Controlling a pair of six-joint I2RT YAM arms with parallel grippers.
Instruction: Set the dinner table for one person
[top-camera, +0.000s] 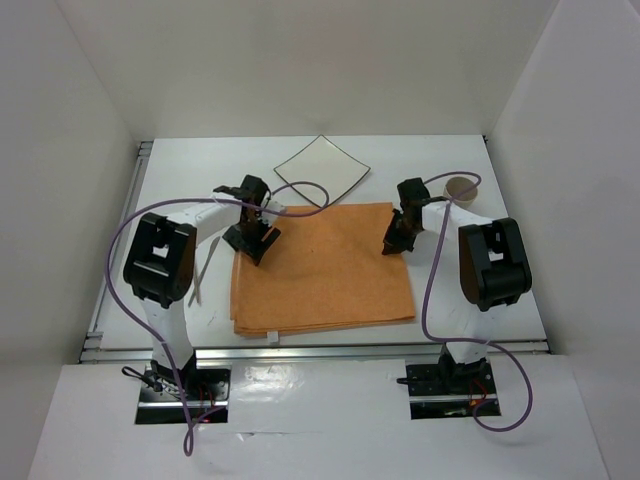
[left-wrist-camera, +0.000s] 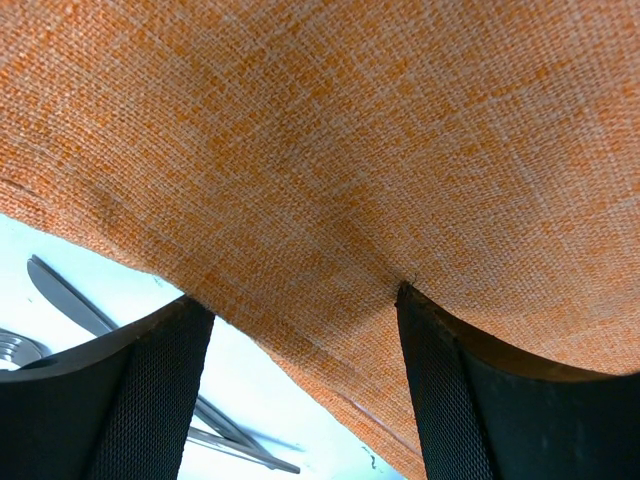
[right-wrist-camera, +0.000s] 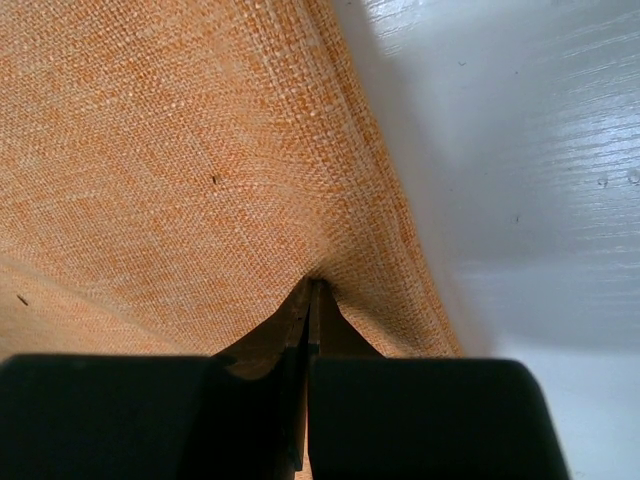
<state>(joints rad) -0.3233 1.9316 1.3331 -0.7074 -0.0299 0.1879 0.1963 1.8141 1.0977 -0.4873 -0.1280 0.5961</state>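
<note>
Top: orange mat (top-camera: 320, 265) lies mid dinner table (top-camera: 451, 295). left gripper (top-camera: 255, 238) and right gripper (top-camera: 398, 238) sit at its far corners. Just beyond them is the plate (top-camera: 322, 168); cup (top-camera: 462, 187) right of the right one, cutlery (top-camera: 203, 268) left of the left one.
Left wrist: fingers (left-wrist-camera: 150, 400) spread, released; cloth probably touching them, hard to say.
Right wrist: clenched, pinching the mat edge.
Step looks like mat placement. Next: right lets go, then closes again.

Before me lies an orange cloth mat (top-camera: 320, 270), a square white plate (top-camera: 322, 168) at its far edge, a cup (top-camera: 462, 187) far right, cutlery (top-camera: 205, 268) left.
</note>
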